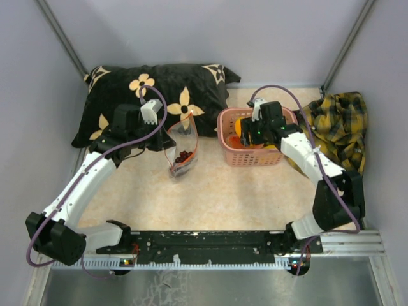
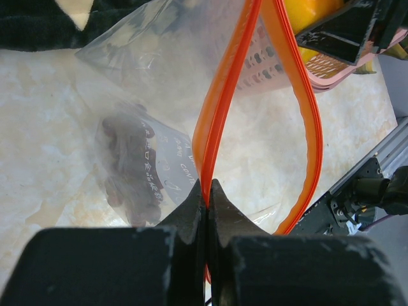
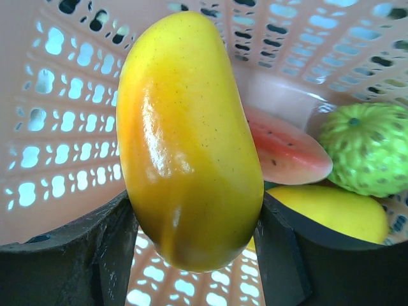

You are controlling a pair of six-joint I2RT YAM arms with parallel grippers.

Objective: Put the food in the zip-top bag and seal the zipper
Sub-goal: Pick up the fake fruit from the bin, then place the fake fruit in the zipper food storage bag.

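On my feed the left gripper point(image 2: 206, 191) is clenched on the zipper point(image 2: 220, 108), its two fingers pressed flat together with the red-orange strip pinched between them partway along one side of the mouth. From that pinch the strip bows out into a long loop, so the bag's point(image 2: 146, 70) mouth stands open and unsealed. The bag hangs down and away from the grip, clear and crinkled, with the grapes point(image 2: 131, 172) as a dark clump low inside it behind some printed lettering. From the top camera the bag point(image 1: 182, 150) sits left of centre on the table point(image 1: 210, 191), just in front of the black flowered pillow point(image 1: 153, 95), its lower end down at the table surface and the left gripper point(image 1: 169, 135) at its upper left edge. The pink basket point(image 1: 255, 153) stands to the right of the bag, near it but apart, with a plaid cloth point(image 1: 338, 124) further right. The right gripper point(image 1: 245, 132) is down over the basket. Its wrist camera shows the right gripper point(image 3: 194, 220) grasping a yellow fruit point(image 3: 191, 134), glossy and shaded orange, a finger on each side of its lower half. Behind it in the basket point(image 3: 57, 127) lie the watermelon slice point(image 3: 287, 153), the green fruit point(image 3: 366, 146) and another yellow piece point(image 3: 331, 210). The held fruit is clear of the basket floor.
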